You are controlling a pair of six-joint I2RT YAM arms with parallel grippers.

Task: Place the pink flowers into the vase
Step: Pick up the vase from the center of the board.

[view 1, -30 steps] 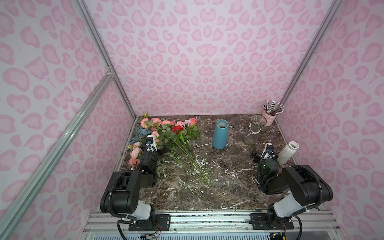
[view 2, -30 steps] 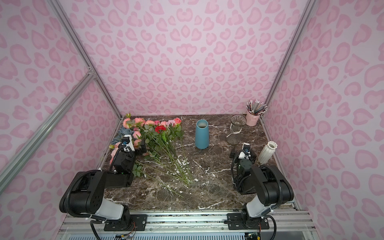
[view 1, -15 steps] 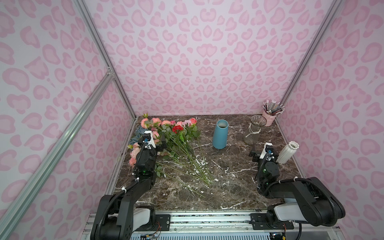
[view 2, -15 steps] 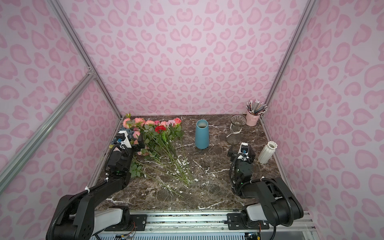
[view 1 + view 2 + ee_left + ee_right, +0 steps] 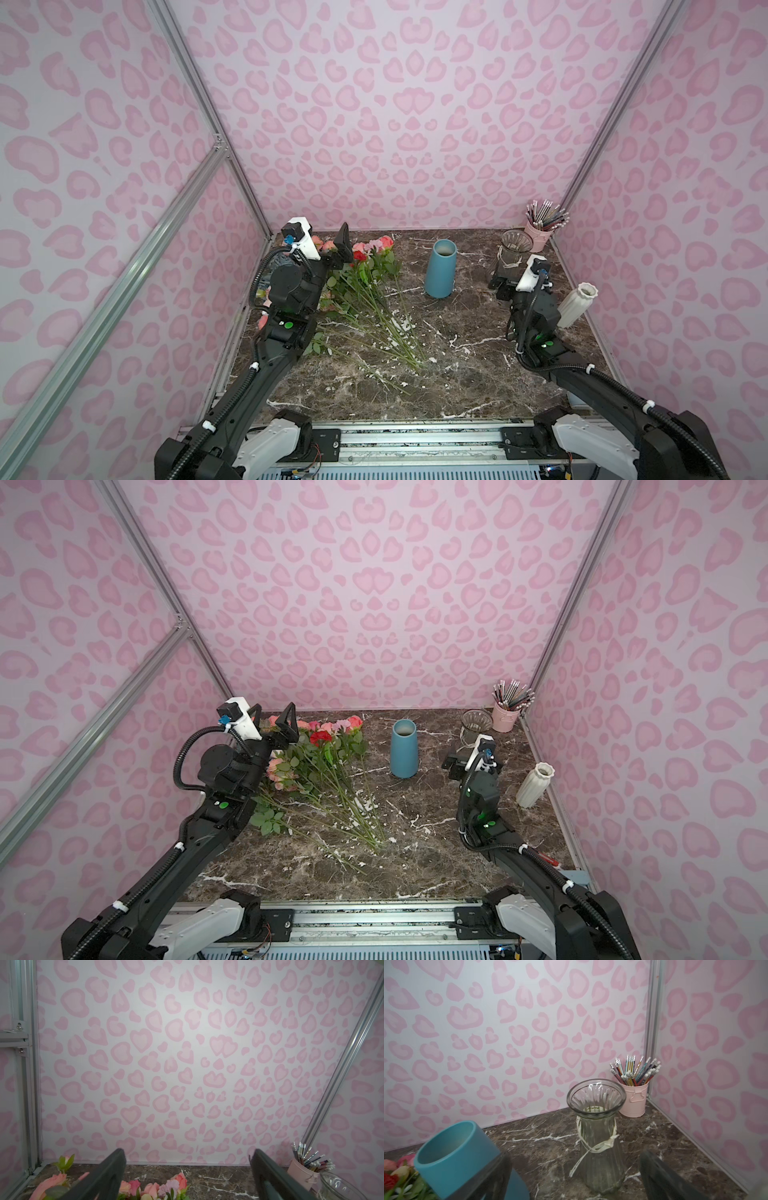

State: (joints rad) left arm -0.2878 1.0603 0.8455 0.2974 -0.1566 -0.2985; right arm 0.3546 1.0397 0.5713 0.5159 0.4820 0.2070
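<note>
The pink flowers (image 5: 386, 242) lie in a loose bunch at the table's back left, blooms toward the back wall and green stems (image 5: 349, 804) fanned toward the front. My left gripper (image 5: 272, 723) hovers open above the blooms with nothing between its fingers; pink heads (image 5: 178, 1180) show below it. A blue vase (image 5: 440, 270) stands upright at mid-table, empty. My right gripper (image 5: 500, 284) is open just in front of a glass vase (image 5: 513, 249), which sits between its fingers (image 5: 652, 1169) in the right wrist view, untouched.
A red carnation (image 5: 321, 737) lies among the pink blooms. A white ribbed vase (image 5: 577, 305) stands by the right wall, beside my right arm. A pink cup of pencils (image 5: 505, 719) sits in the back right corner. Pink-patterned walls close in three sides.
Both arms have unfolded and reached forward. The left gripper rose over the flower heads; the right gripper moved up toward the glass vase. Both stayed open.
</note>
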